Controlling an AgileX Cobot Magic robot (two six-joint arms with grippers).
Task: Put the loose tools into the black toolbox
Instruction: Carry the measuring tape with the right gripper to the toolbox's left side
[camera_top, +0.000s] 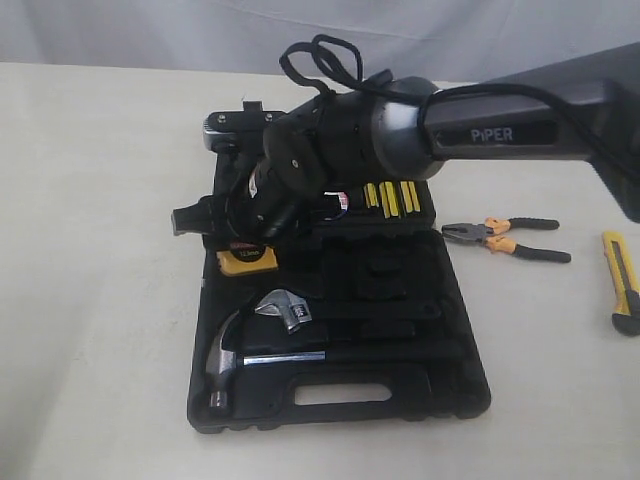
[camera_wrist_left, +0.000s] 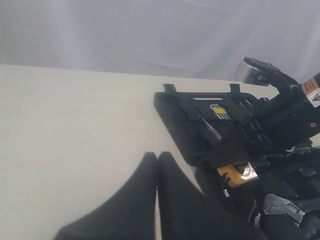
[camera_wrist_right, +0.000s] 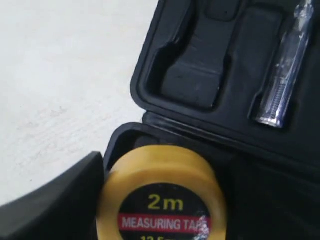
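Your right arm (camera_top: 520, 125) reaches across the open black toolbox (camera_top: 470, 390) in the ext. cam. The R gripper (camera_top: 208, 222) hangs over the case's 10 o'clock corner with its fingers spread wide. One finger is right by the yellow "2m" tape measure (camera_wrist_right: 160, 200); you can't tell if it touches. The tape measure is label-up at the corner recess of the near half, by the hinge.

Out on the table (camera_top: 100, 330), the orange-and-black-handled pliers (camera_top: 505, 238) lie at 3 o'clock of the case, just off its edge. The yellow-and-black utility knife (camera_top: 622, 280) is farther out the same way, by the frame edge.

Inside the case, the hammer (camera_top: 222, 355) and wrench (camera_top: 284, 310) are at 8 o'clock and the yellow-handled screwdrivers (camera_top: 390, 197) at 1 o'clock.

The L gripper (camera_wrist_left: 157, 159) shows on its wrist cam only: fingers pressed together, nothing between them, over table beside the case.
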